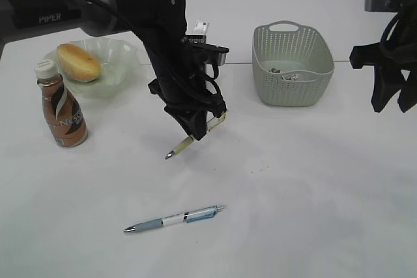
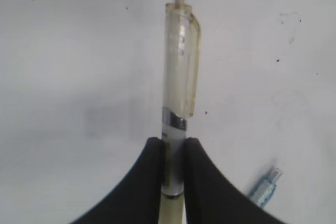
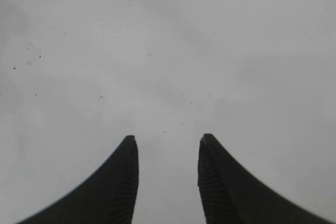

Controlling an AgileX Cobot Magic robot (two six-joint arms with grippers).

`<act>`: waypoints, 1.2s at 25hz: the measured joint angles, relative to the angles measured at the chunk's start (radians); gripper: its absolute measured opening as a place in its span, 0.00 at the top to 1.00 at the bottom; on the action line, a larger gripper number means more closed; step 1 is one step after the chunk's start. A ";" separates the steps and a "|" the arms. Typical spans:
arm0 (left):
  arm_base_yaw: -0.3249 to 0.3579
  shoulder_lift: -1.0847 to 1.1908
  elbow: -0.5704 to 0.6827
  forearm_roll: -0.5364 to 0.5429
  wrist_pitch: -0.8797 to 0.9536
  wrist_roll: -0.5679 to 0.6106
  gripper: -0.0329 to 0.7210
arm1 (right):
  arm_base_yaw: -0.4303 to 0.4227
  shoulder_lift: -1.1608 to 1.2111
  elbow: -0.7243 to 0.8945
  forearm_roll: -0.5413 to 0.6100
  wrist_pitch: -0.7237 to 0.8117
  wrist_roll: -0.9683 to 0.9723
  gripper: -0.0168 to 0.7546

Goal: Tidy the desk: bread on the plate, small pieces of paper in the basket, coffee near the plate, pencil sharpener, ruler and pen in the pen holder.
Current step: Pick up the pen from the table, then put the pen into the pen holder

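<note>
Left gripper clamps a clear pen; right gripper spread, empty.
We judge it light, stiff, slick: mid-barrel hold suits.

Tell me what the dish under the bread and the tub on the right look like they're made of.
The dish looks like pale green glass or clear plastic: see-through, glossy, with a wavy rim. The tub looks like matte sage-green plastic, moulded with rows of small holes to imitate weaving, plus a handle cut-out.
</note>
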 joint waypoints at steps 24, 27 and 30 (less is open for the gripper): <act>0.040 -0.114 -0.029 0.100 0.038 -0.204 0.88 | 0.000 0.000 0.000 0.000 0.000 0.000 0.61; 0.046 -0.146 -0.029 0.087 -0.032 -0.204 0.88 | 0.000 0.000 0.000 0.000 0.000 0.000 0.61; 0.046 -0.171 -0.027 0.084 -0.126 -0.204 0.88 | 0.000 0.000 0.000 0.002 0.000 0.000 0.61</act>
